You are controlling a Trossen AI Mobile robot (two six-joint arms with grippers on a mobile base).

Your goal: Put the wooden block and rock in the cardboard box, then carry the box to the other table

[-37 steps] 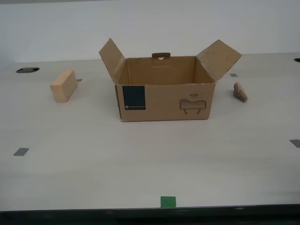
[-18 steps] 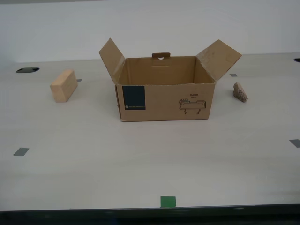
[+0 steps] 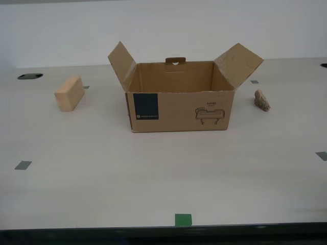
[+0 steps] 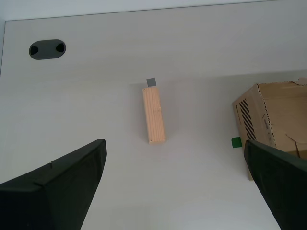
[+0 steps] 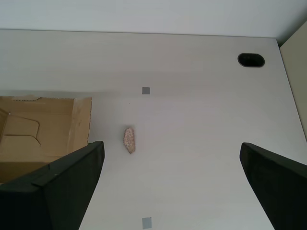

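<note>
Grippers first: first gripper (image 5: 170,191) spread wide, empty, hanging high over the desk (image 3: 153,178) with the rock (image 5: 129,140) lying between the lines of its two dark fingers (image 5: 57,191) and well short of them; second gripper (image 4: 175,191) likewise spread wide and empty, poised high above the wooden block (image 4: 154,115), which lies lengthwise ahead of the jaws. Neither arm visible in the exterior view. Step in hand, by judgement: the very start of loading, nothing picked up, nothing in the carton. Wooden block (image 3: 69,93) resting on the desk toward the exterior view's left, well apart from the cardboard box (image 3: 179,97); rock (image 3: 262,100) on the exterior view's right, near the box but not touching. Box upright in the middle, both side flaps splayed outward, interior apparently bare. Next move probably a straight descent onto either object: for the block, jaws set across its narrow width; for the rock, a low, careful pinch, since small and lumpy and likely to roll. Count: one wooden block, one rock, one cardboard box, two grippers, one green tape square (image 3: 183,219) at the near desk edge, several grey tape squares (image 3: 23,165) scattered about, two dark cable holes (image 3: 30,76) at the far edge. Other table nowhere in sight.
</note>
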